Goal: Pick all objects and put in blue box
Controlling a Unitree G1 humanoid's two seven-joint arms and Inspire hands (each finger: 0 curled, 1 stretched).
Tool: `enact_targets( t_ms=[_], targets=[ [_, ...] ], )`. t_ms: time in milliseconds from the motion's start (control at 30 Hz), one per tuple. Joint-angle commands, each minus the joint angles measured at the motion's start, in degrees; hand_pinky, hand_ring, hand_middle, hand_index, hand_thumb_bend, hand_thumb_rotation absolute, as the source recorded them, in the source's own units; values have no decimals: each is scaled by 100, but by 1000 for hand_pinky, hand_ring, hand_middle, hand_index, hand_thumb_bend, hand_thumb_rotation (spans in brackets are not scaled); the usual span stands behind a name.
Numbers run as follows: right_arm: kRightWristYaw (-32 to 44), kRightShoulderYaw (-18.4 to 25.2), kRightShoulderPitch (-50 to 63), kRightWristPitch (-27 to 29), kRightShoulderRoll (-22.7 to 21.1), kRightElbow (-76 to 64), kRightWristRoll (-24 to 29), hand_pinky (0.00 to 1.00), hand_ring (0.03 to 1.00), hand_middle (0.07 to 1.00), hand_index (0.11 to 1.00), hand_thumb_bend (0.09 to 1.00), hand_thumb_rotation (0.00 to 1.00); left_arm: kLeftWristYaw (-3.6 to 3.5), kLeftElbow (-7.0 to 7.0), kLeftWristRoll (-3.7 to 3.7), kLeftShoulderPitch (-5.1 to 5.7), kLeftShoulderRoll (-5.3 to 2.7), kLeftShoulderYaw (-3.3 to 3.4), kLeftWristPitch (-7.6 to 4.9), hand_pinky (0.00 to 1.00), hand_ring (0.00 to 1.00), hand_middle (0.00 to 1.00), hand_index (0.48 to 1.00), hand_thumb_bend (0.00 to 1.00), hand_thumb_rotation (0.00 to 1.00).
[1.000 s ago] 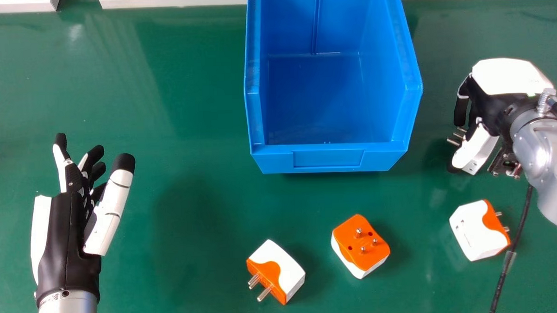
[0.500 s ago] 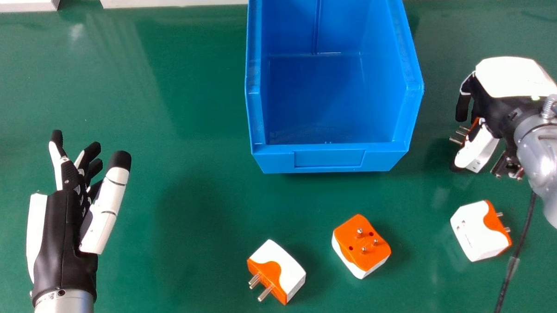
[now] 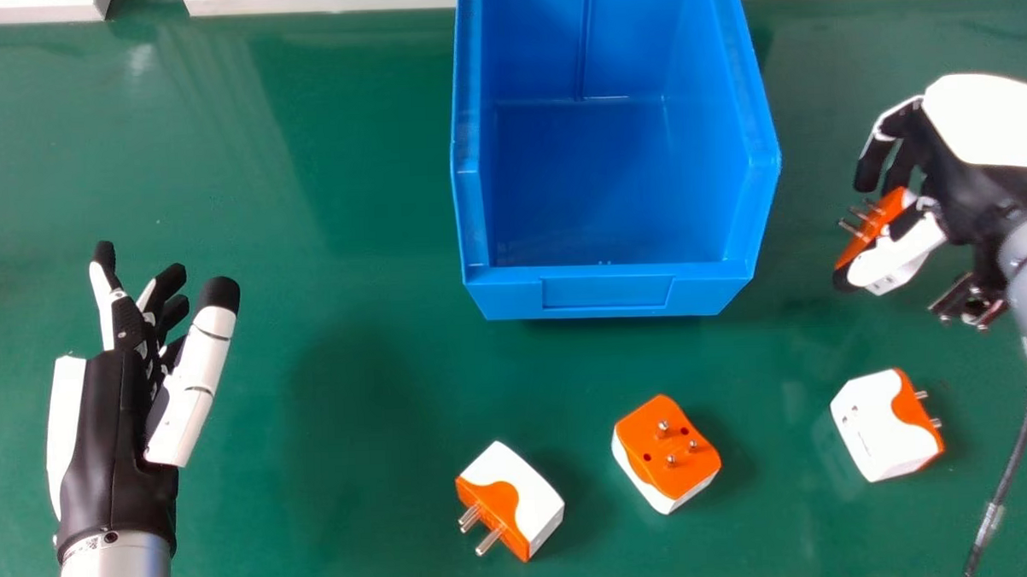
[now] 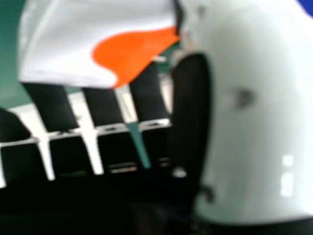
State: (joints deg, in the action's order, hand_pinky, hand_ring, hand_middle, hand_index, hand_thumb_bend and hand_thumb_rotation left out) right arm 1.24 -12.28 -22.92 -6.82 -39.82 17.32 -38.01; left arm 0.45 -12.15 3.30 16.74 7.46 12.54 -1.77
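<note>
Head view: an orange-and-white adapter (image 3: 880,213) is gripped in the bent fingers (image 3: 875,163) of the right hand (image 3: 958,179) — right of the blue box (image 3: 608,292). Three more adapters (image 3: 677,458) are seen on the bench (image 3: 330,158); the left hand (image 3: 113,448) is opened wide, its fingers nearly straight.

I see the box (image 3: 609,291) standing on the table (image 3: 348,200). Before it, left plug (image 3: 521,497), then middle plug (image 3: 669,454); right plug (image 3: 877,429) lies farther right, past the box's side. Fourth plug (image 3: 877,218) right of the box, in my right hand (image 3: 986,127).
</note>
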Motion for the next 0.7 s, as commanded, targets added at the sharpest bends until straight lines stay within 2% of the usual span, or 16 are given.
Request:
enact_targets(
  t_ms=[0, 133, 233, 467, 667],
  targets=[
    [-30, 303, 171, -35, -208, -431, 20, 301, 429, 532, 517, 491, 0, -5, -114, -41, -7, 49, 48, -13, 876, 921, 931, 912, 637, 767],
    [139, 795, 607, -73, -170, -1096, 352, 296, 420, 540, 526, 489, 0, -17, -131, -77, -27, 36, 63, 27, 876, 921, 931, 912, 634, 756],
    [283, 1173, 1028, -100, -151, -1816, 584, 310, 438, 534, 497, 492, 0, -28, -128, -96, -41, 50, 66, 57, 878, 921, 933, 912, 629, 748],
    [881, 1855, 2076, -399, -195, -3646, 605, 298, 435, 540, 531, 489, 0, -42, -165, -120, -69, 64, 71, 121, 882, 925, 938, 915, 604, 741],
    [1157, 2234, 2694, -542, 112, -4737, 728, 299, 431, 533, 548, 487, 0, -43, -134, -156, -135, 61, 84, 149, 883, 926, 939, 916, 595, 729]
  ],
)
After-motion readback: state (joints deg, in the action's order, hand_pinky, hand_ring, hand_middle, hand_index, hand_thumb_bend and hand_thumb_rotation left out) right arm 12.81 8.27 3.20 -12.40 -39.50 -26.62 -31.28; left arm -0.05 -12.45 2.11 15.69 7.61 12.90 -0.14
